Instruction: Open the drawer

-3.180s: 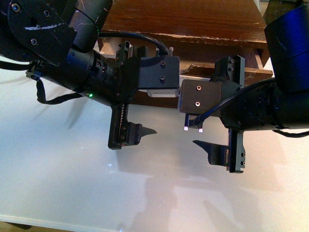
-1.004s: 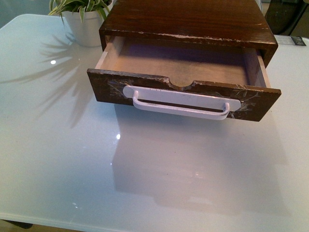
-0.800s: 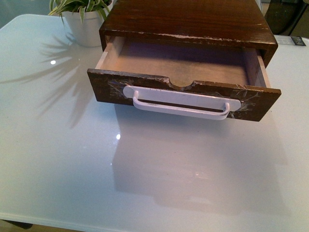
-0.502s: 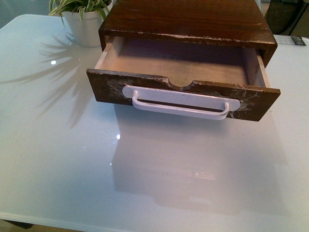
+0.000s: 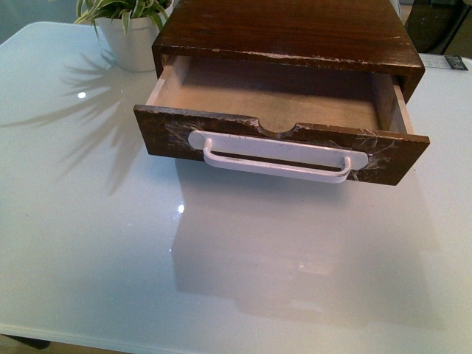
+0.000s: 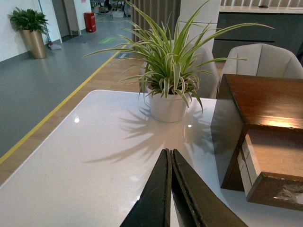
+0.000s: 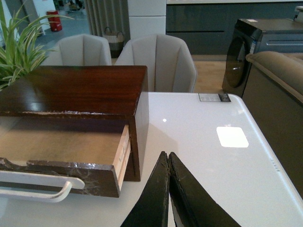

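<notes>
The drawer is dark-brown wood with whitish scuffs and a long white bar handle. It stands pulled out of its dark wood case, showing an empty tan interior. Neither arm shows in the front view. My left gripper is shut and empty, off the drawer's left side, with the drawer's corner beside it. My right gripper is shut and empty, off the drawer's right side; the drawer and handle end show there.
A white pot with a striped green plant stands on the glossy white table at the case's left; it also shows in the left wrist view. Chairs stand behind the table.
Both arms, which filled the front view 3.2 s ago, have drawn back out of it. Over the last second the open drawer has barely shifted.
</notes>
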